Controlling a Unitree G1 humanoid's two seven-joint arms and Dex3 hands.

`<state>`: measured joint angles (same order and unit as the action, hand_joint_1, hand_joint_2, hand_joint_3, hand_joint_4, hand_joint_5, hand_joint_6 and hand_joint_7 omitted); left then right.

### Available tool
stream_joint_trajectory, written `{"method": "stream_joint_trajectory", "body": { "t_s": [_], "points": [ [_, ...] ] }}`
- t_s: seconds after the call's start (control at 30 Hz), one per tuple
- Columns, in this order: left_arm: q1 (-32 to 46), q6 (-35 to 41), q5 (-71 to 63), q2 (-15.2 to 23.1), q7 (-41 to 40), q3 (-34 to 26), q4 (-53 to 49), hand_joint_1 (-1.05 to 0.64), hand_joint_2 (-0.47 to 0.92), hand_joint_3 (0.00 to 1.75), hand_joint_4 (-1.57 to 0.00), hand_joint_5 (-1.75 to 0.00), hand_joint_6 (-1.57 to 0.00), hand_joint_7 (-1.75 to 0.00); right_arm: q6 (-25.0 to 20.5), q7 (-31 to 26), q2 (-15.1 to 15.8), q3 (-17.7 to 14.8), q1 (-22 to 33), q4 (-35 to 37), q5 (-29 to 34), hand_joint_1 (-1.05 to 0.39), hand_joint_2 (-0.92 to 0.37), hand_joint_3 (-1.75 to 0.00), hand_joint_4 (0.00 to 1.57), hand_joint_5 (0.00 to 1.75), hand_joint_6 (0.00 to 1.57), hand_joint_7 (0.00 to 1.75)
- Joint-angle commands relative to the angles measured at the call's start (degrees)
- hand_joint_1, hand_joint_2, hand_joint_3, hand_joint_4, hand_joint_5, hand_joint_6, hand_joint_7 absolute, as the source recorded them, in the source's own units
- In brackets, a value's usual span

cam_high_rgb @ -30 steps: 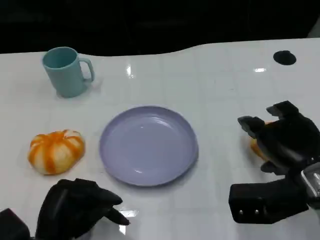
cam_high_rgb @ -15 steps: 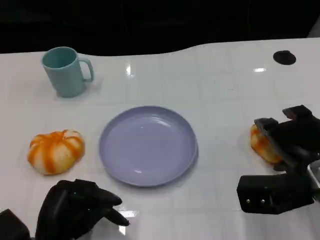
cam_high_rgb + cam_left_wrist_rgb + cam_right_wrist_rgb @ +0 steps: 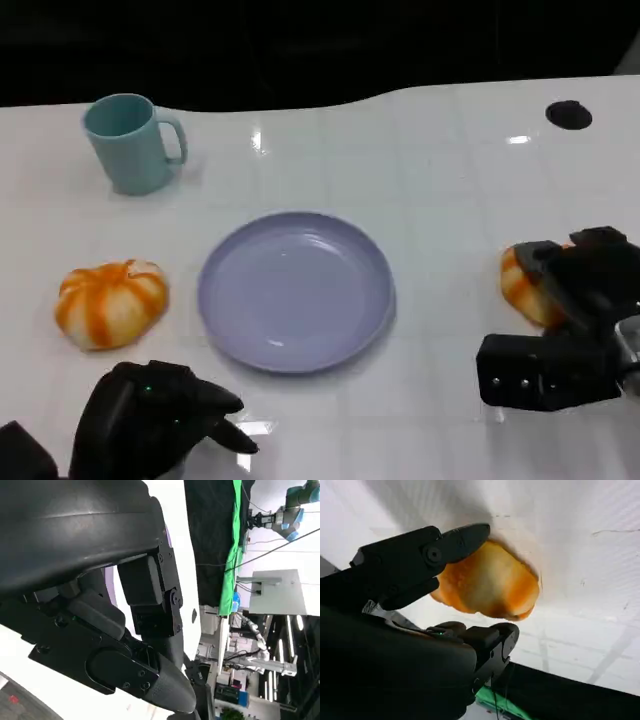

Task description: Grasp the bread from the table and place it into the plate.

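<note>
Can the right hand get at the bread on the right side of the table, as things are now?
Probably yes. The right hand is already over that bread, and the right wrist view shows its fingers on both sides of the bread with nothing between. Whether they touch it, I cannot tell.

On the worktop (image 3: 450,160), the plate (image 3: 296,290) lies before me; the mug (image 3: 131,142) behind-left, one bread (image 3: 110,303) left, another bread (image 3: 524,287) right at my right hand (image 3: 585,290).
</note>
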<state>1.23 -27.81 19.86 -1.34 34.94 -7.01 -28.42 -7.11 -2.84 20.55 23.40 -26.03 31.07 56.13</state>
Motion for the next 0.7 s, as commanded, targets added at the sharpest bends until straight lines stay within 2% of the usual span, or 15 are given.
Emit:
{"method": "stream_joint_trajectory", "body": {
  "t_s": [0.03,0.1,0.13,0.17,0.2,0.23,0.27,0.3,0.37,0.47,0.57,0.6,0.67,0.7],
  "points": [
    [0.29,0.31,0.16,0.64,-0.28,-0.29,0.63,-1.05,0.78,0.0,-1.57,-0.38,-1.57,-0.12,2.16,-4.41,-0.42,0.11,-1.99,4.56,-3.09,-0.38,-0.86,0.0,0.47,0.17,0.49,0.04],
    [0.34,0.38,0.23,0.62,-0.25,-0.3,0.72,-1.05,0.78,0.0,-1.57,-0.38,-1.57,-0.12,3.76,-6.92,-0.62,-0.01,-2.38,6.36,-4.32,-0.36,-0.86,0.0,0.53,0.15,0.53,0.04],
    [0.35,0.47,0.38,0.62,-0.1,-0.3,0.74,-1.05,0.78,0.0,-1.57,-0.38,-1.57,-0.13,5.08,-8.42,-0.77,-0.39,-2.46,7.24,-5.39,-0.31,-0.87,0.0,0.67,0.17,0.6,0.04],
    [0.34,0.54,0.54,0.62,0.09,-0.3,0.74,-1.05,0.78,0.0,-1.57,-0.38,-1.57,-0.13,6.37,-9.85,-0.89,-0.71,-2.57,8.1,-6.48,-0.25,-0.87,0.0,0.87,0.23,0.71,0.07],
    [0.4,0.59,0.58,0.63,0.08,-0.29,0.8,-1.05,0.78,0.0,-1.57,-0.38,-1.57,-0.12,7.94,-11.33,-0.92,-0.91,-2.78,9.19,-7.45,-0.22,-0.87,0.0,0.93,0.34,0.79,0.05],
    [0.43,0.56,0.56,0.65,0.03,-0.28,0.82,-1.05,0.78,0.0,-1.57,-0.38,-1.57,-0.12,9.17,-12.54,-0.93,-0.98,-3.04,10.24,-8.26,-0.19,-0.88,0.0,0.97,0.53,0.89,0.06],
    [0.46,0.56,0.55,0.66,-0.04,-0.28,0.84,-1.05,0.78,0.0,-1.57,-0.37,-1.57,-0.12,10.11,-13.56,-0.95,-0.96,-3.37,11.28,-8.84,-0.15,-0.87,0.0,0.95,0.88,1.01,0.05],
    [0.48,0.51,0.46,0.68,-0.14,-0.27,0.86,-1.05,0.78,0.0,-1.57,-0.37,-1.57,-0.12,10.86,-14.55,-0.91,-0.73,-3.79,12.4,-9.08,-0.13,-0.86,0.0,0.91,1.1,1.08,0.04],
    [0.48,0.38,0.41,0.75,-0.06,-0.26,0.85,-1.05,0.78,0.0,-1.57,-0.37,-1.57,-0.12,12.72,-16.76,-0.5,0.13,-4.66,14.54,-8.97,-0.09,-0.83,0.0,0.91,1.43,1.23,0.06],
    [0.5,0.22,0.21,0.8,-0.19,-0.26,0.85,-1.05,0.78,0.0,-1.57,-0.37,-1.57,-0.12,14.34,-19.24,-0.26,0.94,-5.55,16.83,-8.72,-0.1,-0.88,-0.02,0.9,1.64,1.33,0.08],
    [0.42,-0.08,0.19,0.83,-0.07,-0.29,0.67,-1.05,0.78,0.0,-1.57,-0.37,-1.57,-0.12,15.41,-22.72,-0.25,1.73,-6.1,18.76,-8.36,-0.11,-0.92,-0.07,0.86,1.73,1.41,0.13],
    [0.4,-0.05,0.29,0.82,0.03,-0.31,0.64,-1.05,0.78,0.0,-1.57,-0.37,-1.57,-0.12,15.68,-23.88,-0.31,1.9,-6.22,19.24,-8.4,-0.12,-0.92,-0.07,0.87,1.74,1.41,0.17],
    [0.4,0.05,0.38,0.81,0.05,-0.34,0.64,-1.05,0.78,0.0,-1.57,-0.37,-1.57,-0.12,16.22,-25.97,-0.44,2.12,-6.38,19.93,-8.53,-0.13,-0.91,-0.04,0.88,1.74,1.1,0.74],
    [0.44,0.27,0.44,0.8,0.02,-0.34,0.74,-1.05,0.78,0.0,-1.57,-0.37,-1.57,-0.11,16.51,-26.98,-0.52,2.16,-6.43,20.25,-8.63,-0.13,-0.9,-0.04,0.88,1.75,1.04,0.86]
  ]
}}
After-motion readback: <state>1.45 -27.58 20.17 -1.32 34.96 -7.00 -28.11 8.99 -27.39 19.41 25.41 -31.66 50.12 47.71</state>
